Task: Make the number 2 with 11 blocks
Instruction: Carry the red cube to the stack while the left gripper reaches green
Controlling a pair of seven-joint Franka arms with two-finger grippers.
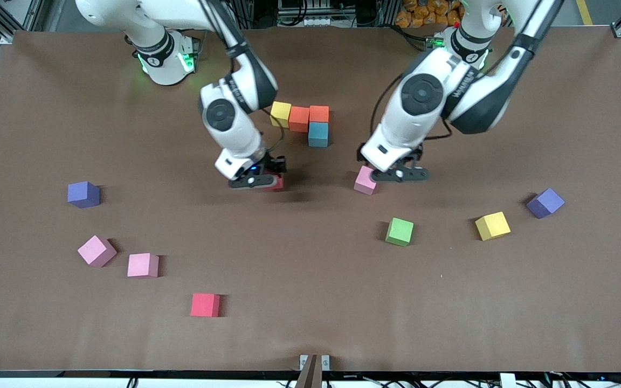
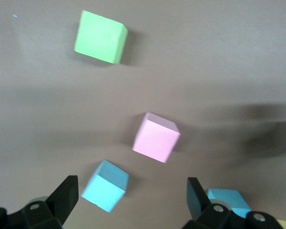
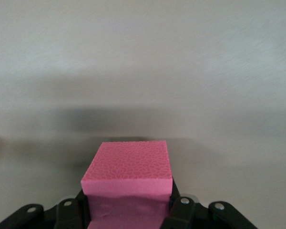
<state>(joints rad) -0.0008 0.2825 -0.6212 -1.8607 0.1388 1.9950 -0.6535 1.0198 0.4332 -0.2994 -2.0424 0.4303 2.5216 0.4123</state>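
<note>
Right gripper (image 1: 259, 180) jaws pinch a red block (image 3: 127, 183) — left gripper (image 1: 399, 173) jaws spread over a pink block (image 1: 365, 180).

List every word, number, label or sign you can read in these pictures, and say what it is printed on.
Left arm: dark lettering along its white forearm link, too small to read.
Right arm: similar lettering, unreadable.
The blocks, such as the pink block and green block: no markings.
Table: none.
</note>
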